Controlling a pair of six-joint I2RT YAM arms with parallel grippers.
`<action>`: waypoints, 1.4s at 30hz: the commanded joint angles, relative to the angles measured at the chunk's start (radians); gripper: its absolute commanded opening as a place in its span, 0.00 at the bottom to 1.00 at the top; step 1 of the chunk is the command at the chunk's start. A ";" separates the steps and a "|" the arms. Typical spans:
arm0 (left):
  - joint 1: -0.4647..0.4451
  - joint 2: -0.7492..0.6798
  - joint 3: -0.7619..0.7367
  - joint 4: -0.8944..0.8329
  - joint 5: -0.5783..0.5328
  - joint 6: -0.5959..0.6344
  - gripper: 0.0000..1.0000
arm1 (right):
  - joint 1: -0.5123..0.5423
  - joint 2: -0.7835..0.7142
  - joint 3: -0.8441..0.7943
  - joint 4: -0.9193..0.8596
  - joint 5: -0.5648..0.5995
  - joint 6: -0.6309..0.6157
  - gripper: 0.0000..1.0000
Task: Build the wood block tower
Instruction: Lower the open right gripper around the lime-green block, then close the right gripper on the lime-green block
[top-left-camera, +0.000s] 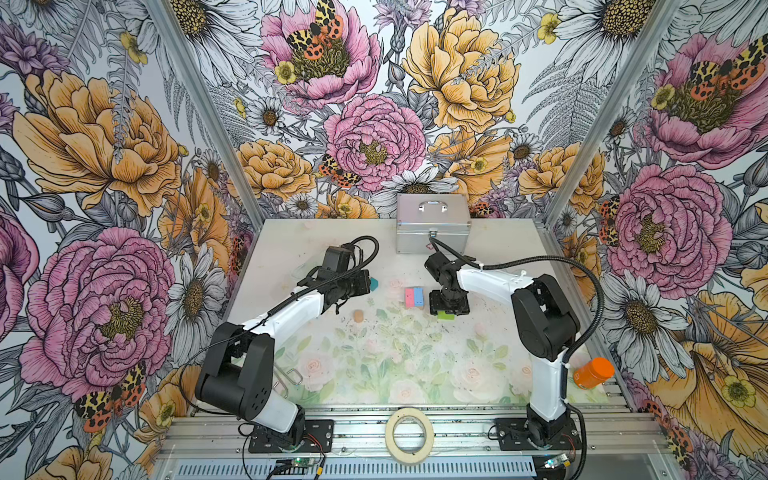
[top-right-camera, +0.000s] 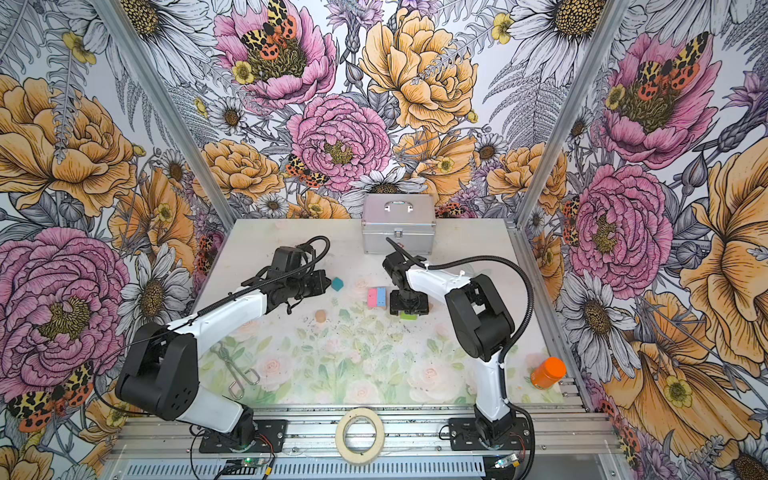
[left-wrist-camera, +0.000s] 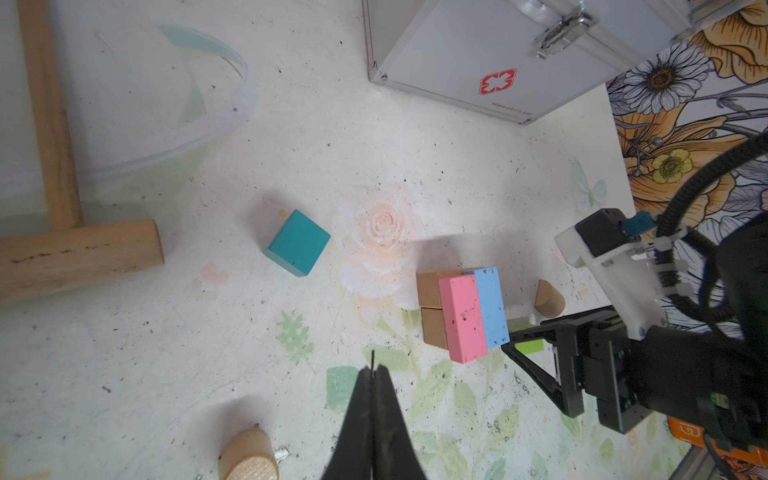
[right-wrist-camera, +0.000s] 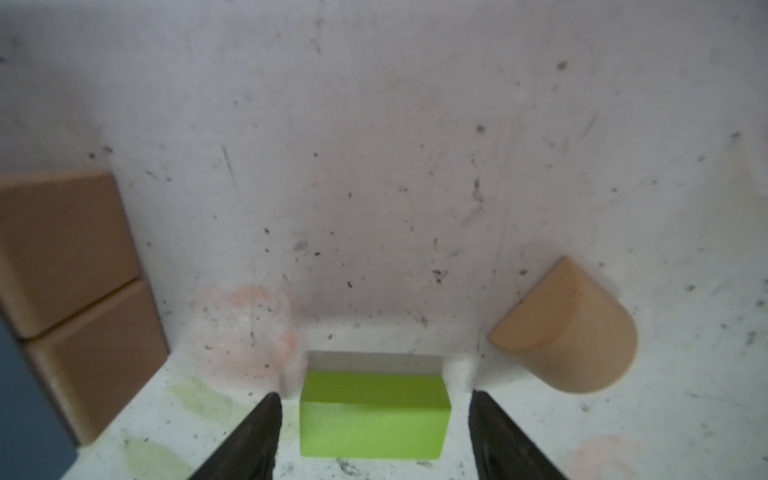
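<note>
Two spread fingers of our right gripper (right-wrist-camera: 376, 397) straddled the green block (right-wrist-camera: 374, 424), midway between the table's (top-left-camera: 291, 245) side edges, beside the tower (left-wrist-camera: 469, 316). We judged lowering squarely before closing safest; our left gripper (left-wrist-camera: 374, 376) was closed, empty.

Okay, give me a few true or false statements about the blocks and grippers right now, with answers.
1. The pink block rests on the tan blocks. True.
2. The right gripper is clamped on the green block. False: its jaws stand apart either side of it, with gaps.
3. The left gripper holds the teal cube. False: it is shut and empty; the cube lies alone on the table.
4. The silver case is closed. True.
</note>
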 joint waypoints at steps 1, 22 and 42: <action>-0.006 -0.017 0.005 0.010 -0.011 0.001 0.00 | 0.012 0.000 -0.015 0.012 0.027 0.057 0.71; -0.002 -0.020 -0.001 0.009 -0.011 0.002 0.00 | 0.005 0.014 -0.035 0.017 0.061 0.150 0.64; -0.003 -0.021 -0.001 0.010 -0.009 0.001 0.00 | -0.015 0.019 -0.052 0.051 0.028 0.150 0.52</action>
